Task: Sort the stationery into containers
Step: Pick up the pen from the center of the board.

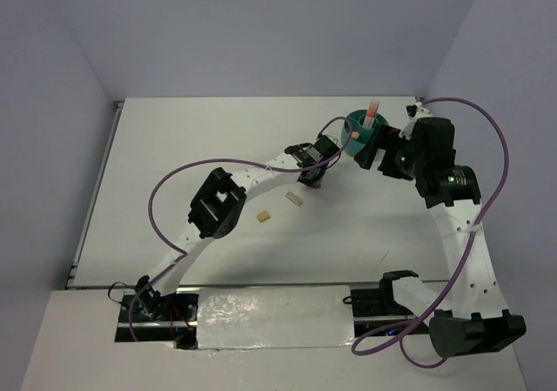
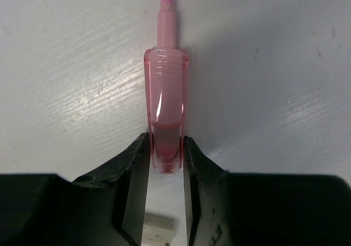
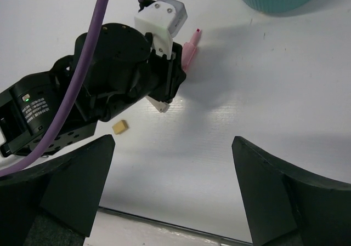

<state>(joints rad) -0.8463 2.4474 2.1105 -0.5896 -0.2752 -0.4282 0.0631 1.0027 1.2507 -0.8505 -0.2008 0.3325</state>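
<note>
Pink highlighter [image 2: 166, 92]: uncapped, chisel tip pointing away from the wrist camera, lying flat on the white table [image 2: 274, 65], near the teal organiser cup [image 1: 361, 134] but outside it. Left gripper [image 2: 166, 147]: jaws narrowed onto the highlighter's rear end, one finger touching each side of the barrel. Grey-white eraser block [image 2: 159, 227]: on the table clear of the same fingers, behind the highlighter's butt end. Tan block [image 1: 262, 218]: loose on the table, just beside the left arm. Cup contents: pink pens [image 1: 374, 111] standing upright; which compartment cannot be told. Right gripper [image 3: 173, 186]: jaws wide apart, nothing between them, high above the table.
</note>
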